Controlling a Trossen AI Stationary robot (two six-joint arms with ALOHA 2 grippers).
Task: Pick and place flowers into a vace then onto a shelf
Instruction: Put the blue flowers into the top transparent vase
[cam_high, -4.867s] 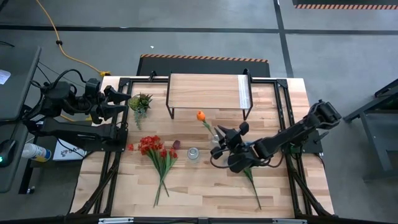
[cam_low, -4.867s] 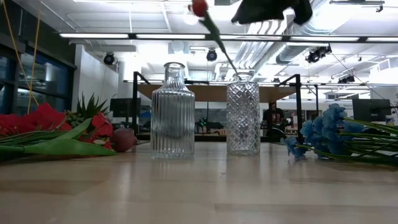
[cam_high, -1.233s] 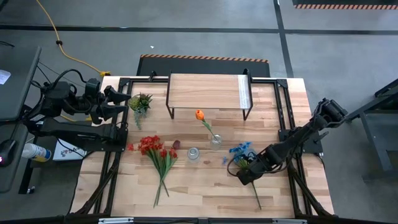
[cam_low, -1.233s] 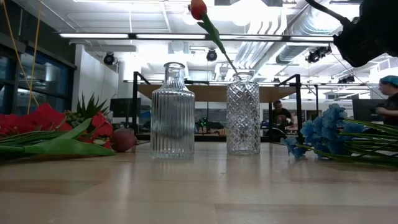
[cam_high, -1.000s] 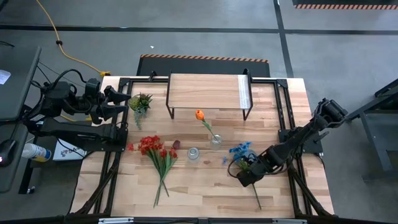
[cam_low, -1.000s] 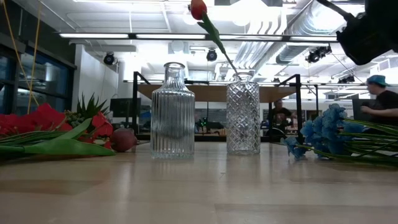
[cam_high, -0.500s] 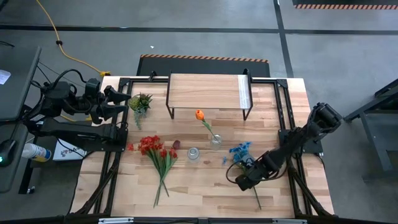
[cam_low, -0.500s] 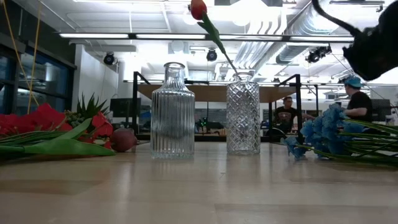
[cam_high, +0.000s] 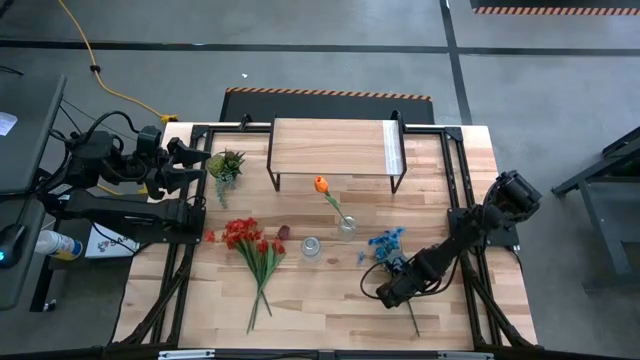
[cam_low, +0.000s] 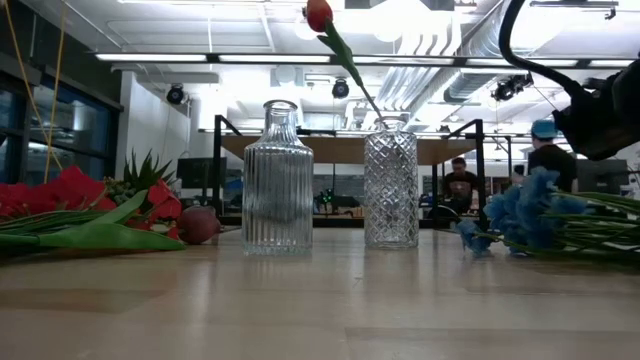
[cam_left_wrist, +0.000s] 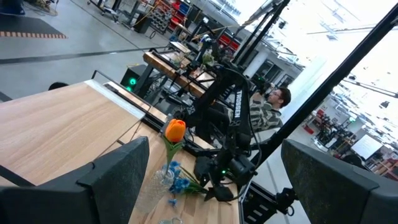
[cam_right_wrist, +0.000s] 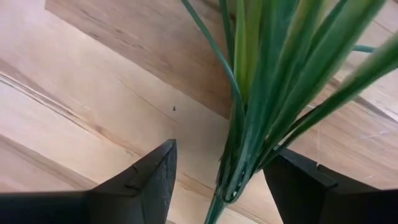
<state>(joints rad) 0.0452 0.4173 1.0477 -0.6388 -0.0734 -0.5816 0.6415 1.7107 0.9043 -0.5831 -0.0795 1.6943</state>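
The orange tulip (cam_high: 322, 185) stands with its stem in a cut-glass vase (cam_high: 347, 228). A second ribbed vase (cam_high: 311, 247) stands beside it. The red bunch (cam_high: 245, 236) and the maroon tulip (cam_high: 283, 232) lie flat on the table. The blue bunch (cam_high: 385, 242) also lies flat, its green stems (cam_right_wrist: 249, 118) running toward the near edge. My right gripper (cam_high: 385, 293) points down over those stems, open, one finger on each side of them, apart from them. My left gripper (cam_high: 200, 160) stays open at the far left. The shelf (cam_high: 335, 148) stands at the far edge.
A green leafy tuft (cam_high: 226, 163) lies by the left gripper. Black frame rails (cam_high: 455, 215) run along both sides of the table. People show in the room beyond, in the low view. Bare wood lies between the red bunch's stems and the blue bunch's stems.
My right gripper has sunk toward the table and drifted toward the near edge along the blue bunch's stems. The flowers and vases have stayed where they were.
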